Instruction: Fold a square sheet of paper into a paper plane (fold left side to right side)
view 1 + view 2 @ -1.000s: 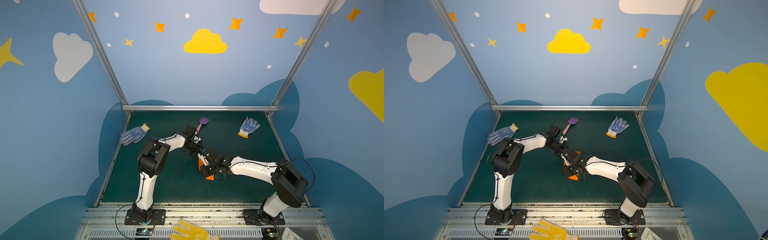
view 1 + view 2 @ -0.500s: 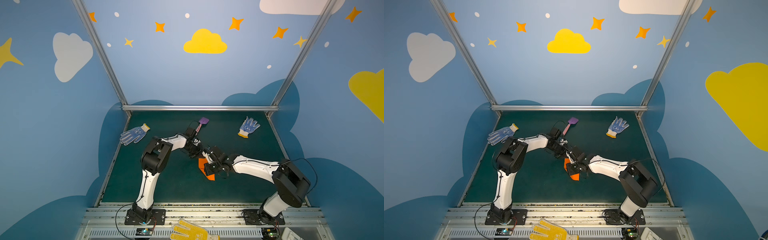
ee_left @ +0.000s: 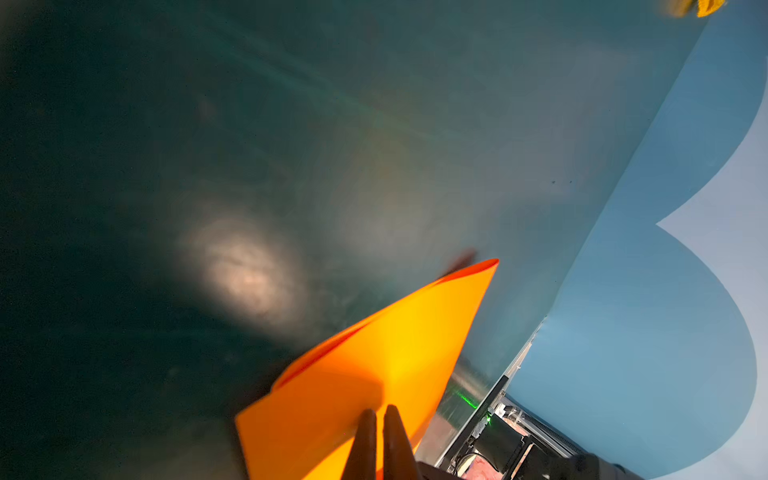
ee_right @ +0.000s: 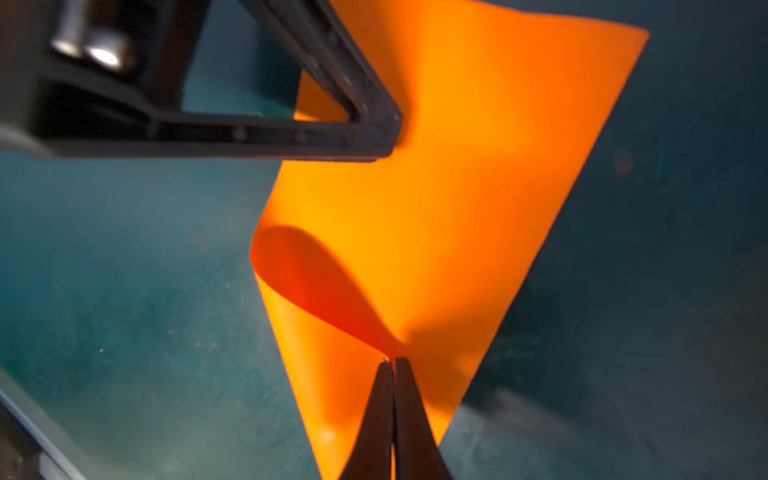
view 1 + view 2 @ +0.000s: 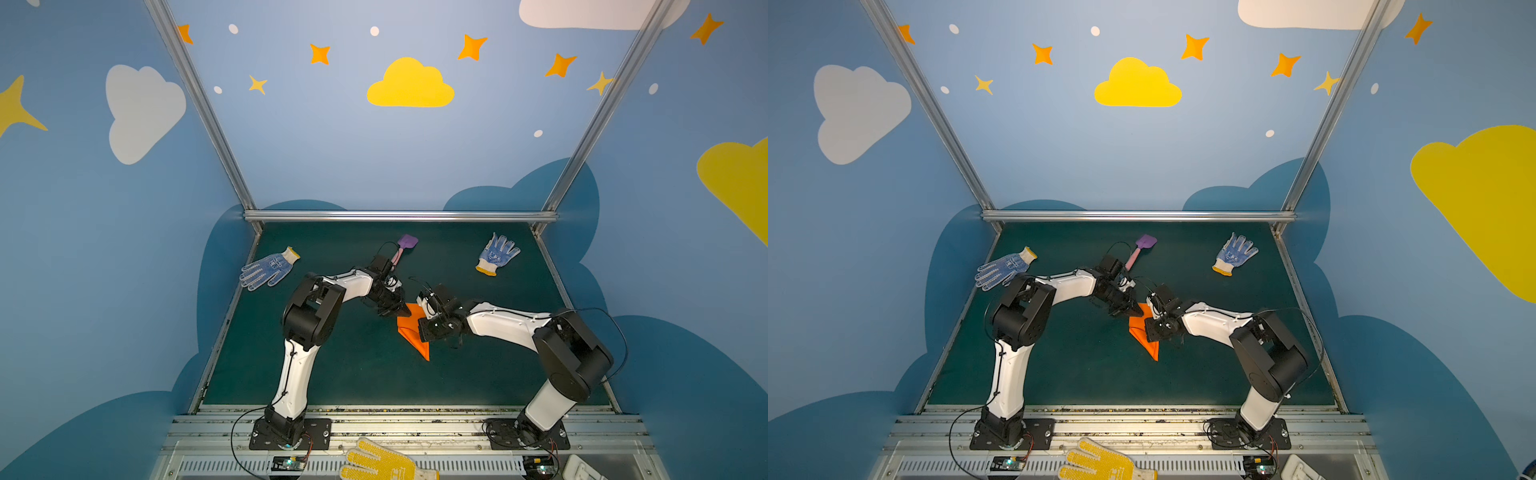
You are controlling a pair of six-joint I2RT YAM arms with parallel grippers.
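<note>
Sitting mid-tabletop [image 5: 332,374], the orange paper sheet [image 5: 409,330] is doubled over in a loose, uncreased loop, partly lifted, with its pointed end toward the front. Likely feather-light and floppy; it marks easily and slips from a shallow pinch, so best taken at edges or corners. Left jaws are clenched on its far edge. Right jaws are pinched tight on both layers where the loop closes.

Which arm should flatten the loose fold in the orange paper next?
Likely the left. Both grippers are shut on the orange paper, but the left gripper is on the side of the rounded, unpressed fold; the right gripper pinches the stacked free edges.
</note>
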